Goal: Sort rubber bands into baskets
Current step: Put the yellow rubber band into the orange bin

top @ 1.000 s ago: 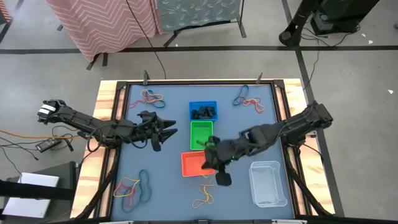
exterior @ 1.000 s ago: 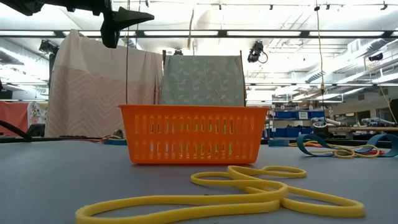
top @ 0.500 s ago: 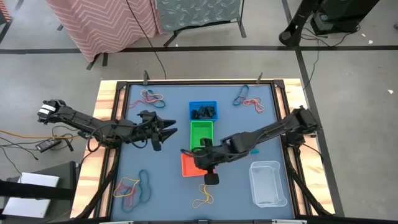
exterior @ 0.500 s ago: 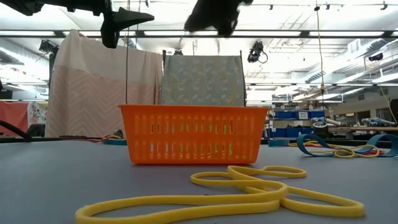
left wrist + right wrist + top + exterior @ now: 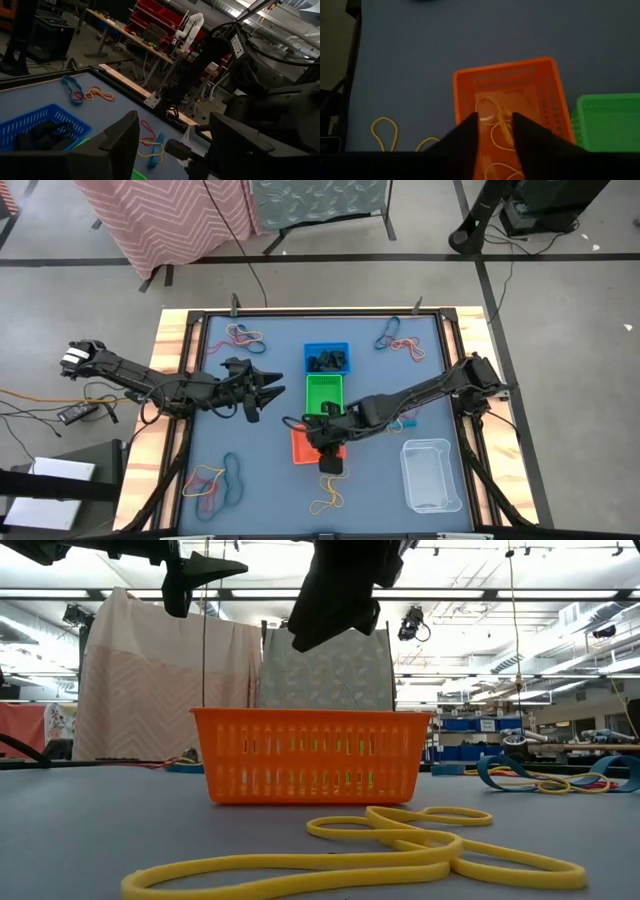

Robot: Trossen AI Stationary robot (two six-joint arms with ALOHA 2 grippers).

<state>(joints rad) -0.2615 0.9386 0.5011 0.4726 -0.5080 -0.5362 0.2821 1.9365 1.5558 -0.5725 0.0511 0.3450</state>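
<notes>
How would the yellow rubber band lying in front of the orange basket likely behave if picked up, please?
The yellow rubber band lies in loose, flat loops, so it would probably droop limply. It looks thin, likely very light. Its curves cross each other, so it might snag or twist.

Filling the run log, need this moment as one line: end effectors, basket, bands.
right end effector: open, above orange basket | yellow bands: in and in front of orange basket | left end effector: open, idle left of green basket

Beyond my blue desk point(image 5: 270, 440), a pink chevron cloth point(image 5: 160, 215) and teal patterned panel point(image 5: 315, 198) stand.
</notes>
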